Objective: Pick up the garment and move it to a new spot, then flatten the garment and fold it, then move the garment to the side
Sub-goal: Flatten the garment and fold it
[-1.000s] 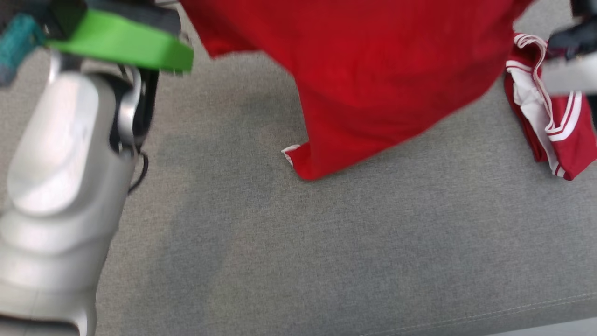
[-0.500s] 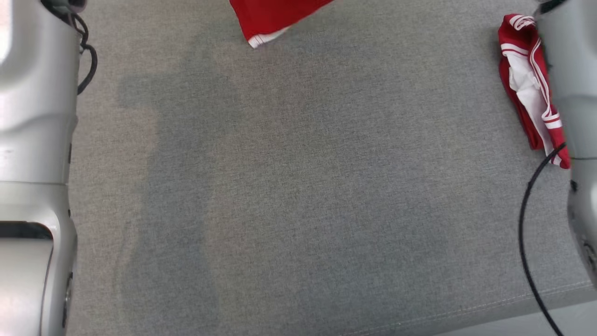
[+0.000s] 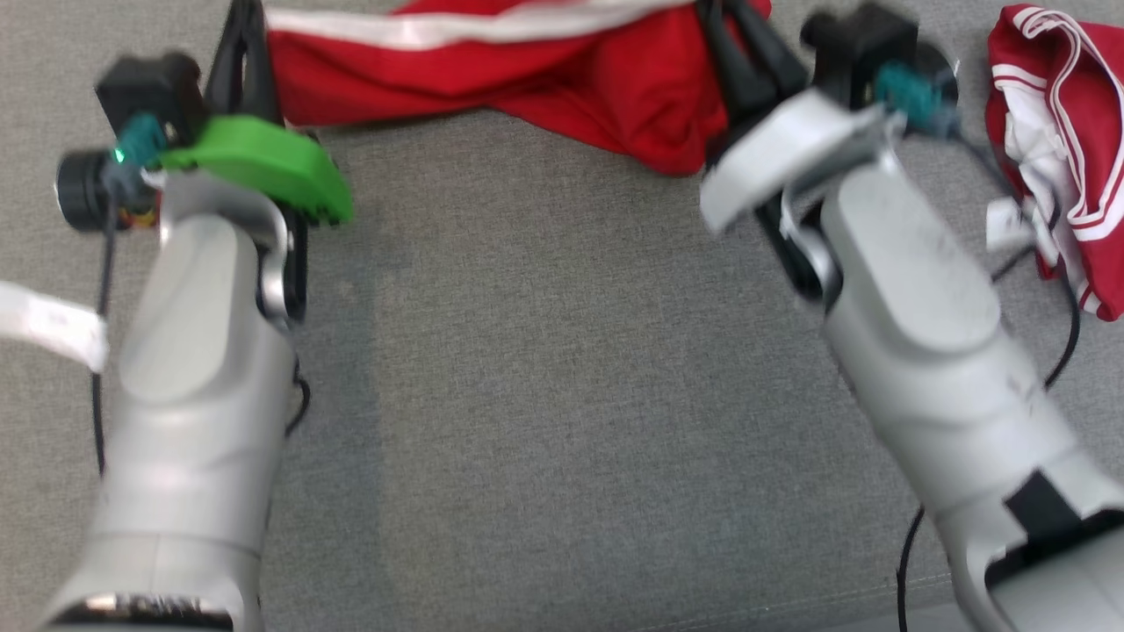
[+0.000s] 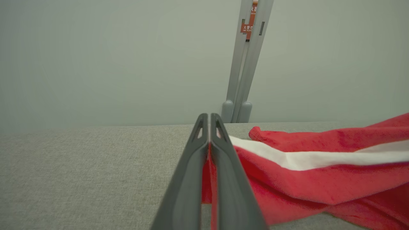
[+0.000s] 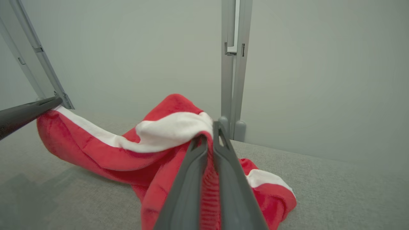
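Two tight pinches on the red garment (image 3: 544,61): left gripper (image 4: 209,118) clamped on one end, right gripper (image 5: 213,126) on the other. Stretched between them over the grey cushion's (image 3: 562,395) far part, middle seemingly resting on it.

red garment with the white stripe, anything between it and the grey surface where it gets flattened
Nothing visible does. The red white-striped garment is held between the left gripper and right gripper, both shut on it, sagging onto the grey fabric surface. A second bunched red-and-white garment lies off to the right.
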`<state>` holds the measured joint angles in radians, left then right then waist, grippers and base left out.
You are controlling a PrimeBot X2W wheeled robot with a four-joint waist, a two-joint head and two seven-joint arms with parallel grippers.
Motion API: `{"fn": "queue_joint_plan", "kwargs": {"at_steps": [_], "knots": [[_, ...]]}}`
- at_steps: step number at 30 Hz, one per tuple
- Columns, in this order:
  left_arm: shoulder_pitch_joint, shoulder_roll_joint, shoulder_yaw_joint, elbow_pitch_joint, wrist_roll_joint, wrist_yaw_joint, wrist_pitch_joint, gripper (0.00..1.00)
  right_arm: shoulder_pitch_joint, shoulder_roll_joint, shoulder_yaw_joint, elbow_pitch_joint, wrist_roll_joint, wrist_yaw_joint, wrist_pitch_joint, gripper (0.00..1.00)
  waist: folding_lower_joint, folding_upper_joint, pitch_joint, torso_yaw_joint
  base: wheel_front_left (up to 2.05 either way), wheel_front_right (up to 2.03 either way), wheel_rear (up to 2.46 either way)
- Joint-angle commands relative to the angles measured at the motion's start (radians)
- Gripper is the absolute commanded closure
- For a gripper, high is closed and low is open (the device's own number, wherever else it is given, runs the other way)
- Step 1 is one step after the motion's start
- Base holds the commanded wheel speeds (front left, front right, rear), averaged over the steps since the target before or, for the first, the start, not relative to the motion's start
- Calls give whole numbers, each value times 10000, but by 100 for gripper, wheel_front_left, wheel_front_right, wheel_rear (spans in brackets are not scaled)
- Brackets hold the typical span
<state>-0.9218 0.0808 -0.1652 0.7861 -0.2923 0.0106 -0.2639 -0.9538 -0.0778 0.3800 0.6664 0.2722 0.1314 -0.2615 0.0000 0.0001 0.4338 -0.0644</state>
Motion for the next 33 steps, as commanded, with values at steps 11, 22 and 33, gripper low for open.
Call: {"fn": "queue_joint_plan", "kwargs": {"at_steps": [11,22,33], "knots": [[5006,-207,962,-4408,996,-224,1,100,5782,-410,-676,-4725,-370,-12,-40,100,0,-1,-1130,61,0,0,0],[8725,-251,1385,-7584,1372,178,1,100,10032,-323,-1253,-7426,-1044,-13,-41,100,0,-1,-2083,32,0,0,0],[9111,-29,1121,-8678,1367,174,374,100,11012,-177,-1197,-8034,-955,-13,40,100,0,-1,-2182,-211,0,0,0]]}}
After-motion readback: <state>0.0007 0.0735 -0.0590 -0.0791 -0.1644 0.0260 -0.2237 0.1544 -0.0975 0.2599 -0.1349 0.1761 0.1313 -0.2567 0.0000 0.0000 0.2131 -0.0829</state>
